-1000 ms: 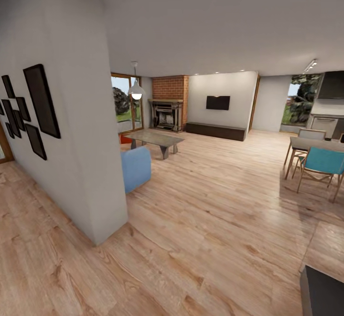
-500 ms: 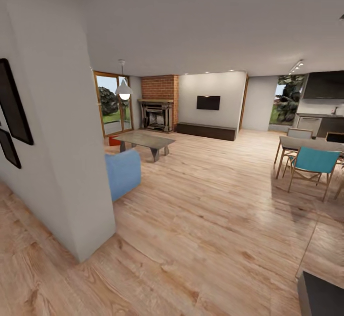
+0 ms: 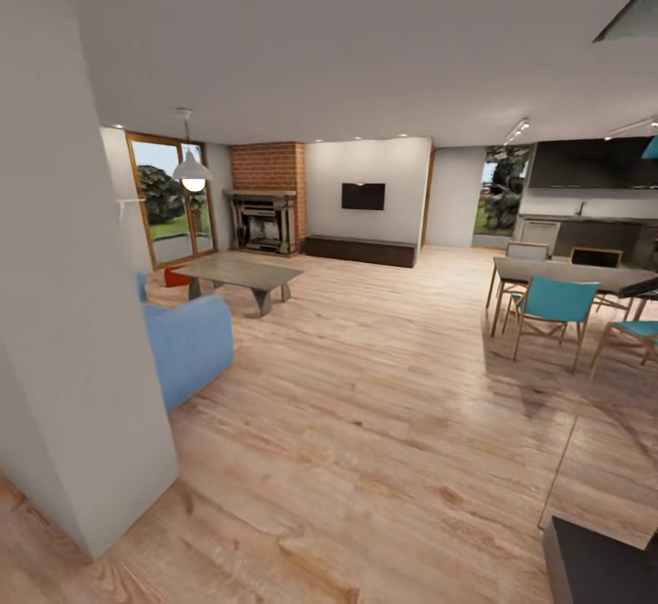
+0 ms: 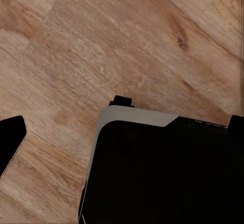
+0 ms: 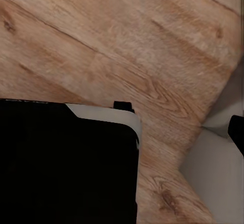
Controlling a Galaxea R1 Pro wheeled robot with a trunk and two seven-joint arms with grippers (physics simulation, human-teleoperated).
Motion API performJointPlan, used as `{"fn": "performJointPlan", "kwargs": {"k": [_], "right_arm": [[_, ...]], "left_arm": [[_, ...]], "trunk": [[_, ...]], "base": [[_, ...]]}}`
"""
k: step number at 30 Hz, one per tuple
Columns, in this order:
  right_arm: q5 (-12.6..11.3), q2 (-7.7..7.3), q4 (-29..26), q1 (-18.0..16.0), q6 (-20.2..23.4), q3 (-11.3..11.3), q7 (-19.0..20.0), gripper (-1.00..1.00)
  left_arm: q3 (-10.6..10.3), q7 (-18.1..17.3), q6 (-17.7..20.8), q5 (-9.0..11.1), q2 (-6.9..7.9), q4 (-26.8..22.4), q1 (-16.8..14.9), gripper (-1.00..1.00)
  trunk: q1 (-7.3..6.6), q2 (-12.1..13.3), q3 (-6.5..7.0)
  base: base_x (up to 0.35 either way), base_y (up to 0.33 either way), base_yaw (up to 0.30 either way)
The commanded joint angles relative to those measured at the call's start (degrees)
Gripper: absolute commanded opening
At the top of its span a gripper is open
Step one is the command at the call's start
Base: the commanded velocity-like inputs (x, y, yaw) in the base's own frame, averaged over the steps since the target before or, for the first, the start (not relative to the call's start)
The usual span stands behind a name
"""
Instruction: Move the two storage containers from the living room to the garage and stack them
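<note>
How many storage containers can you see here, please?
1: a storage container on the floor beyond the coffee table, near the glass doors; the other may be hidden.

From the head view, a wall corner [image 3: 73, 330] stands close at nine o'clock, with the sofa [image 3: 187, 348] just behind it toward ten. Beyond the sofa at eleven sits the coffee table [image 3: 239, 273], a pendant lamp [image 3: 192, 173] hanging above its far end. A storage container [image 3: 176, 278] lies on the plank floor [image 3: 366, 421] beside the table, on its glass-door side. The glass doors [image 3: 172, 211] line the far wall at eleven, the fireplace [image 3: 264, 220] just right of them, then a low bench [image 3: 359, 250] under a wall screen [image 3: 363, 196] at twelve. The dining table [image 3: 571, 275] and chairs [image 3: 548, 307] stand at two o'clock, a kitchen counter [image 3: 585, 234] behind them.
</note>
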Motion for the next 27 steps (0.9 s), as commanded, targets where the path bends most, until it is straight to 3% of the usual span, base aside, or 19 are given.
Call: {"fn": "performJointPlan", "kwargs": {"k": [1, 10, 27], "right_arm": [[0.04, 0.01, 0.17, -0.06, -0.24, 0.45, -0.26, 1.0], [0.04, -0.03, 0.17, -0.06, -0.24, 0.45, -0.26, 1.0], [0.13, -0.07, 0.17, -0.06, -0.19, 0.57, -0.34, 1.0]], "left_arm": [[-0.18, 0.13, -0.2, 0.42, -0.02, 0.03, -0.02, 1.0], [-0.18, 0.14, -0.45, 0.47, -0.02, 0.03, -0.01, 1.0], [-0.18, 0.14, -0.29, 0.45, -0.02, 0.03, -0.02, 1.0]], "trunk": [[0.05, -0.03, -0.02], [0.05, -0.03, -0.02], [0.05, -0.03, -0.02]], "base": [[0.323, 0.0, -0.241], [0.323, 0.0, -0.236], [0.323, 0.0, -0.013]]}}
